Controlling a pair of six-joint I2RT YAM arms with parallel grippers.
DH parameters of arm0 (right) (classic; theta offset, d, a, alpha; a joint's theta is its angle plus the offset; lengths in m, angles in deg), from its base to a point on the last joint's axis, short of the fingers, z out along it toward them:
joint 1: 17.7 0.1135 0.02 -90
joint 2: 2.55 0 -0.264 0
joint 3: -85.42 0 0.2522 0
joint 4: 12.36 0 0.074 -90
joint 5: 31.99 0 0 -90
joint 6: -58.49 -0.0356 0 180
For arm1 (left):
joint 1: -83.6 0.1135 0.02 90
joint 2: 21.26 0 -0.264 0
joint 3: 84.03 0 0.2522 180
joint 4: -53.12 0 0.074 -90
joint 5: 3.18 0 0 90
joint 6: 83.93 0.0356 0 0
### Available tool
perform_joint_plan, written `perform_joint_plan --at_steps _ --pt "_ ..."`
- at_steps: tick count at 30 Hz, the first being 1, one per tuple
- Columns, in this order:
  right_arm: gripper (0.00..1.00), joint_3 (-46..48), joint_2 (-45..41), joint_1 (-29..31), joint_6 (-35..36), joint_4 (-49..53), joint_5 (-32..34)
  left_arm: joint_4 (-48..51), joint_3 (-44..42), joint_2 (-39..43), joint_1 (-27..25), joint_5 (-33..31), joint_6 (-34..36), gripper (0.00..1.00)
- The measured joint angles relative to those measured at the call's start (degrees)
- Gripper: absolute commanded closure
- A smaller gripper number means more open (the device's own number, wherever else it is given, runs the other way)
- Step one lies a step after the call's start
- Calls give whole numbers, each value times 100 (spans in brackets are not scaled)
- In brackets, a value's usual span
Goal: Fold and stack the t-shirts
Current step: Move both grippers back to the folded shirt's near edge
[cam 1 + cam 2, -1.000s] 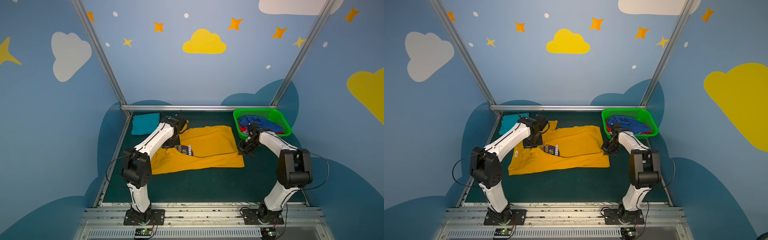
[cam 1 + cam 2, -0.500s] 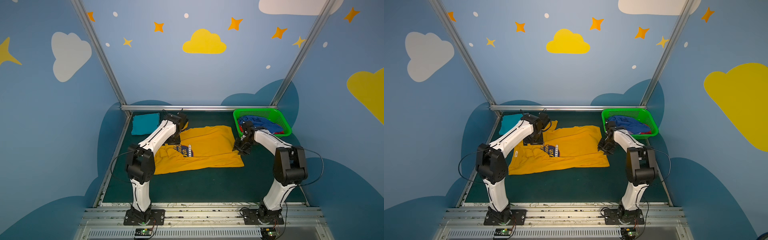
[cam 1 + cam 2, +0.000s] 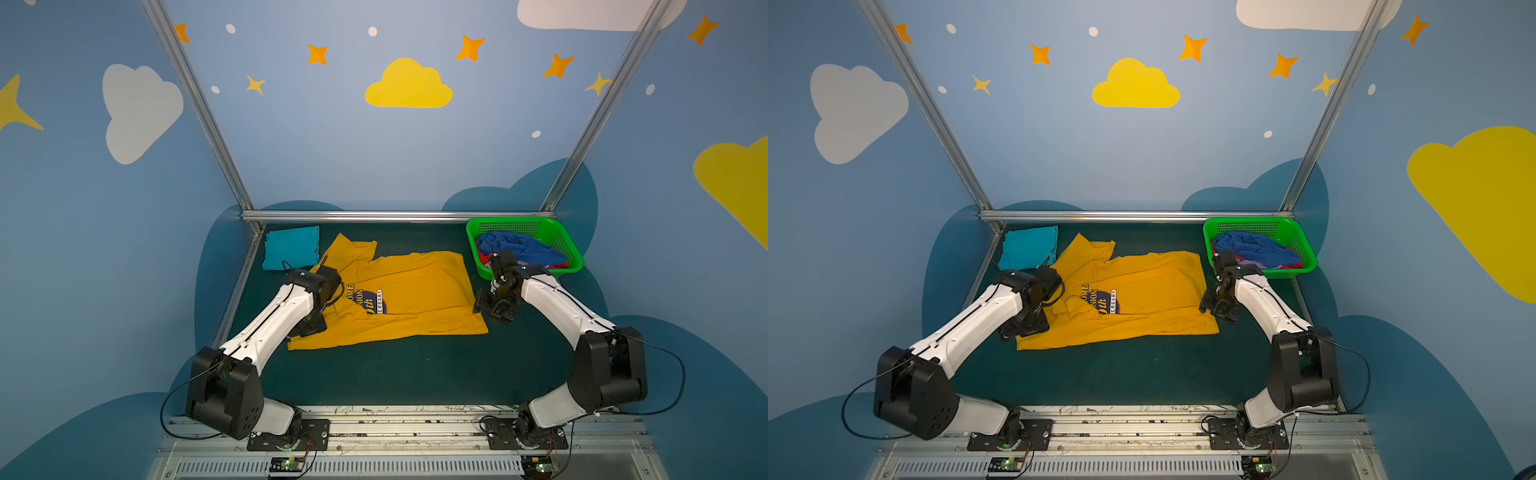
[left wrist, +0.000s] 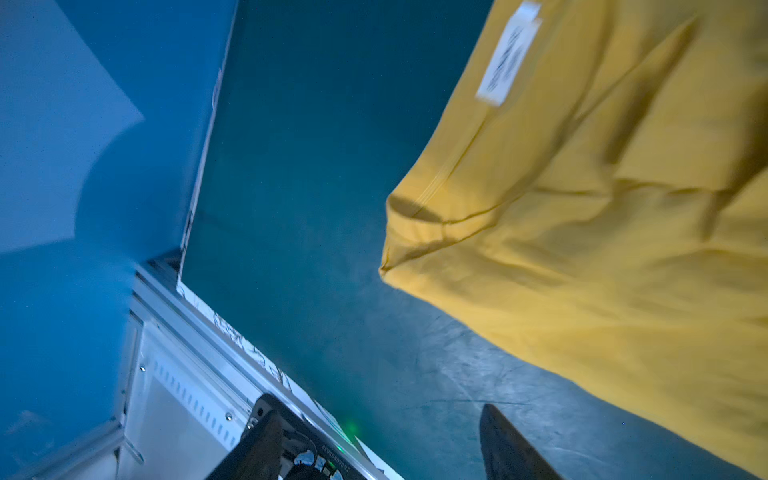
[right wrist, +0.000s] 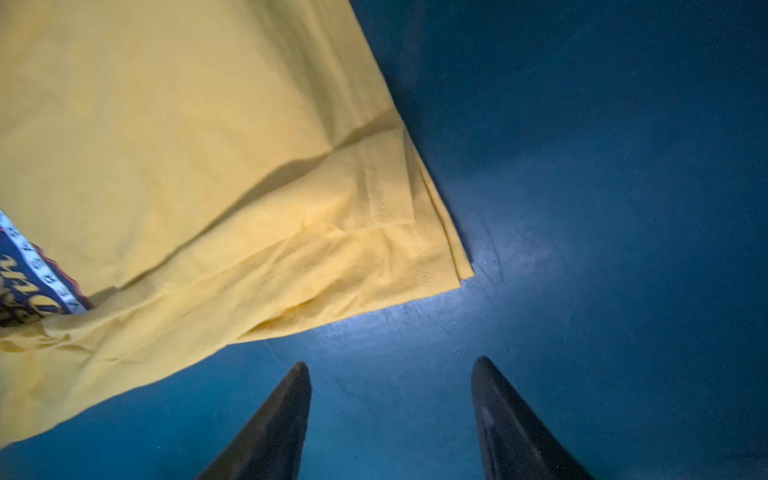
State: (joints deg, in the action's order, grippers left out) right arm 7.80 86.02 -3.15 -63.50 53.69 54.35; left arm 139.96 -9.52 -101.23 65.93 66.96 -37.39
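Yellow t-shirt [image 3: 419, 286] lies between teal t-shirt [image 3: 291, 248] and basket [image 3: 570, 246]; left end effector [image 4: 378, 415], right end effector [image 5: 390, 363] spread, empty.

Robot lab booth: cloud-painted walls [image 3: 332, 158], aluminium frame [image 3: 395, 216]

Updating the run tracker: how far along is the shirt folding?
Done: teal tee lies folded at the back left corner. In hand: yellow tee lies on the mat with one long fold half covering its print; left gripper and right gripper are open beside it, holding nothing. Left: finish folding it, stack it on the teal one, then the pile in the basket.
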Motion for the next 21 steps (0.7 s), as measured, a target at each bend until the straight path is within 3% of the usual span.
perform_joint_plan --at_steps 3,9,14,16,19,21 --pt "36 431 50 87 48 13 -37 -219 -686 334 219 247 -234 15" --pt "27 612 485 98 103 -101 -149 -778 -1191 544 564 575 -472 15" --pt "26 612 629 70 96 -337 -186 -1482 -1506 396 1016 909 -481 16" --pt "28 612 658 57 96 -424 -192 -1729 -1600 306 1134 1012 -481 22" --pt "38 610 743 28 96 -549 -203 -2096 -1661 142 1285 1145 -483 44" --pt "45 610 817 4 92 -625 -236 -2323 -1665 -2 1399 1220 -466 53"
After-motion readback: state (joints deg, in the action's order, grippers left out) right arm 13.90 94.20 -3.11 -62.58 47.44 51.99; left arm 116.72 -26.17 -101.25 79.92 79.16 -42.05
